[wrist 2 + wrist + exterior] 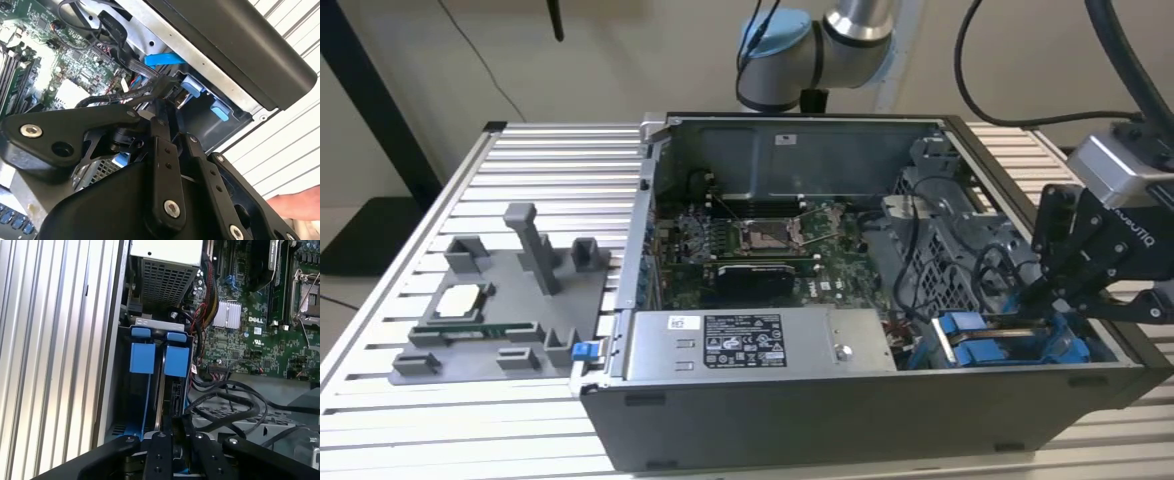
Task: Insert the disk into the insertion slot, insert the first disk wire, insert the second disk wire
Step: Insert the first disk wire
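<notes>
Slatted alu table (547,165) carries everything. Closest to its near edge is the open PC case (854,420), w/ the silver PSU box (747,345) lying along the case's near wall.

The near corner of the case on the exterior view's right is the insertion slot (1014,352) (131,405), a grey bay w/ blue fittings. The disk (176,362) is already down in it, standing on edge, blue carrier tabs up top right by the PSU end.

The gripper (1027,305) (178,432) (172,125) hangs over that same corner, tips down at the other end of the disk. Its fingers (160,450) are pulled close together, and afaict they're pinching a small black plug (178,422). Black cables (235,412) loop just beside the bay.

Towards the table's edge on the exterior view's left sits a grey holder (494,345) w/ a CPU chip (460,298) and a RAM stick (474,331) on it.

Further back, the motherboard (747,250) lies mid-case. The arm's blue-capped joint (781,50) is beyond the far wall.
</notes>
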`<state>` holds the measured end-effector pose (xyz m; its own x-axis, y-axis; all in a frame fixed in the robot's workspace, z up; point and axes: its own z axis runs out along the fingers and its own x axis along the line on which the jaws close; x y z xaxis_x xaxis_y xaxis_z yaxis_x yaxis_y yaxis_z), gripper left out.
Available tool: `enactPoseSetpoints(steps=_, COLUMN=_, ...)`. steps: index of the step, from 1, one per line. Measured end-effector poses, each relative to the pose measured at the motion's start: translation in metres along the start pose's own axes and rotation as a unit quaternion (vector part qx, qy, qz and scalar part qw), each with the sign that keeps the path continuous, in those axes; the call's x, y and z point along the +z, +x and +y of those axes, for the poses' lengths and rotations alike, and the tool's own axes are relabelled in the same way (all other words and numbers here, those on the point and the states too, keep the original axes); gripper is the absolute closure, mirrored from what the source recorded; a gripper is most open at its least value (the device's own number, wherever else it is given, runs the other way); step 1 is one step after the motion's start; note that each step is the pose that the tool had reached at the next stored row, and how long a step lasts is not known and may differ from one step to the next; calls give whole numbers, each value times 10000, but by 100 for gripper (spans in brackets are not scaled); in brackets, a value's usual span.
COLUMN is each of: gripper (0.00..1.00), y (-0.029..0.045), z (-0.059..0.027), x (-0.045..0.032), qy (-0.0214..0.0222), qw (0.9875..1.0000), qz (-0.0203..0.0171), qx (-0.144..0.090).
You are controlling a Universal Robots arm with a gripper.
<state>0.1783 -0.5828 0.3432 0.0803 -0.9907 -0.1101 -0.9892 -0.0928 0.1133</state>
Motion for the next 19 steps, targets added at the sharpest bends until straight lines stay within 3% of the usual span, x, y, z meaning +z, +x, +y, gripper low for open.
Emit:
enactPoseSetpoints(steps=10, gripper=100, y=-1, z=-2, x=11, qy=15, qw=10000, qz=-15, qx=83)
enactPoseSetpoints(steps=15, gripper=100, y=-3, z=18, x=14, qy=111, qw=9999, qz=-17, qx=89)
enactPoseSetpoints(steps=19, gripper=100, y=-5, z=40, x=16, qy=138, qw=9998, qz=-23, qx=171)
